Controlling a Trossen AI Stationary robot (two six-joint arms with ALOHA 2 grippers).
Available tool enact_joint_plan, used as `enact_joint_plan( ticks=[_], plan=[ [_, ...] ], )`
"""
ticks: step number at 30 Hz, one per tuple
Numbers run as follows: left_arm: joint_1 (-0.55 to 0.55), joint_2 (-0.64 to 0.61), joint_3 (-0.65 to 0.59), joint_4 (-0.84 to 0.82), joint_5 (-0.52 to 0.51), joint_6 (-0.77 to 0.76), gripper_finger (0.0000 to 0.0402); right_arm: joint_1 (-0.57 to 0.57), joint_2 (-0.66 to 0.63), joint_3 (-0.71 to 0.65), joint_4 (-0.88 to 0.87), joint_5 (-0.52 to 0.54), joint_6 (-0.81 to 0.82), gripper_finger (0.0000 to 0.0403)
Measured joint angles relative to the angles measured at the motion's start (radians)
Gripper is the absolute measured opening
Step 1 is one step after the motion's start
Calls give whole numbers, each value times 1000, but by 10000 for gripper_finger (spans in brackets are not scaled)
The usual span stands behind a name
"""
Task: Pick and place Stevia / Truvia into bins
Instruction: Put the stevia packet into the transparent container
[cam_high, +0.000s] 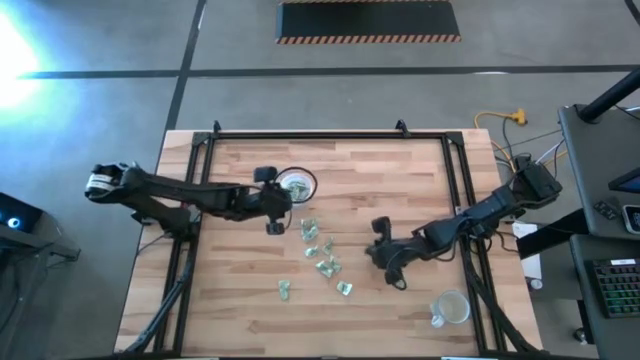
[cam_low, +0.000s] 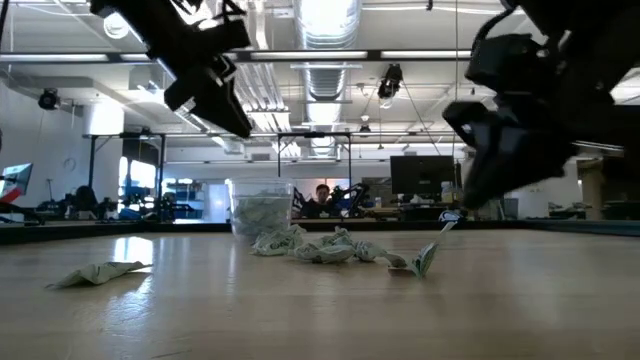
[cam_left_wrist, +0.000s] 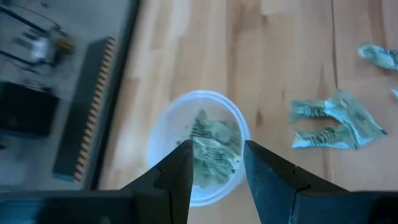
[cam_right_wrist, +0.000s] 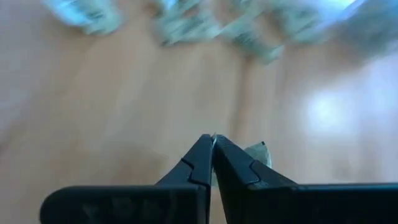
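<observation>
Several pale green Stevia / Truvia sachets (cam_high: 322, 256) lie loose on the middle of the wooden table. One round translucent bin (cam_high: 297, 184) at the far middle holds several sachets (cam_left_wrist: 211, 146). My left gripper (cam_high: 287, 202) hangs open just above and beside that bin, with nothing between its fingers (cam_left_wrist: 177, 174). My right gripper (cam_high: 372, 254) is to the right of the loose pile, shut on one sachet (cam_right_wrist: 258, 154). A mug stands at the near right. My right gripper pinches one sachet between its two fingertips (cam_right_wrist: 202, 155). A sliver of the paper shows at the tips, and a corner (cam_right_wrist: 260, 152) sticks out beside one finger. The fingers slant down toward the table. In the low view the sachet (cam_low: 447, 226) hangs just below the gripper.
Black rails (cam_high: 460, 200) frame the table on the left, far and right sides. One sachet (cam_high: 285, 290) lies apart toward the near edge and another (cam_high: 344, 288) sits near my right gripper. Bare wood lies at the near left.
</observation>
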Motion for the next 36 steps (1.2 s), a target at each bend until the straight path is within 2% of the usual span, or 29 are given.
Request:
enact_joint_plan(
  ticks=[3,10,12,18,24,30,36],
  plan=[
    [-30,-45,-21,0,-38,-13,125,-22,0,13,72,68,-90,9],
    [-63,-170,-129,-1,-47,-26,125,-141,0,14,350,47,-320,9],
    [-63,-211,-164,-1,-48,-39,125,-192,0,14,426,-2,-362,9],
    [-63,-338,-240,-1,-51,-61,125,-369,0,14,623,-302,-387,9],
    [-64,-427,-270,4,-51,-84,125,-497,1,13,769,-495,-348,9],
    [-64,-449,-277,0,-50,-92,125,-542,90,36,870,-527,-332,9],
    [-64,-436,-280,1,-49,-91,125,-559,278,174,869,-527,-329,9]
  ],
)
